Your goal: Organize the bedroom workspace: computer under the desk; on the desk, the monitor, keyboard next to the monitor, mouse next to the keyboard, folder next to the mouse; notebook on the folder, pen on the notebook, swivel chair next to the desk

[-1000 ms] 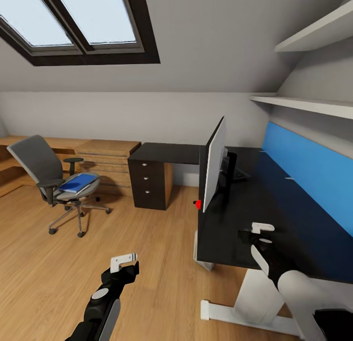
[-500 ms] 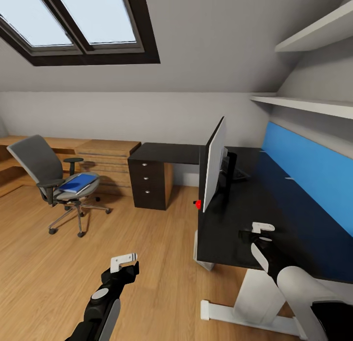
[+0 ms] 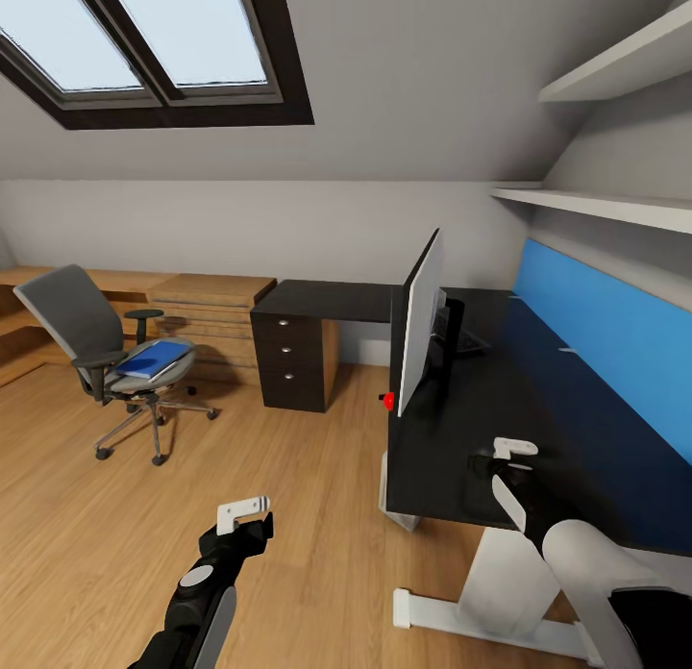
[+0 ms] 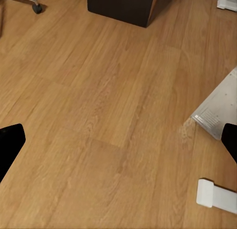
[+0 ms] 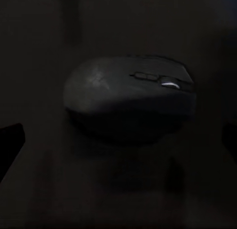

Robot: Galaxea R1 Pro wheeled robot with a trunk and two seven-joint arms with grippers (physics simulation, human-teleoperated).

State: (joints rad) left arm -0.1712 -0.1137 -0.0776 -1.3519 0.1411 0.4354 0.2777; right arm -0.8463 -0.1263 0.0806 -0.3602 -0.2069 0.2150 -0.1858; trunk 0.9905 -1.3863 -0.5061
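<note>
Right wrist view held the mouse [image 5: 129,101] at frame centre, resting on the black counter [image 3: 500,409], the right claw [image 5: 118,140] spread wide with a dark fingertip at each lower edge, gripping nothing. The mouse looked light, rigid and smooth-domed, so it would likely slip unless pinched across its flat flanks. In the head view the left claw [image 3: 242,515] hung over the floor at lower centre, likewise wide and empty. The folder [image 3: 152,358] lay on the swivel chair [image 3: 106,352] at left.
</note>
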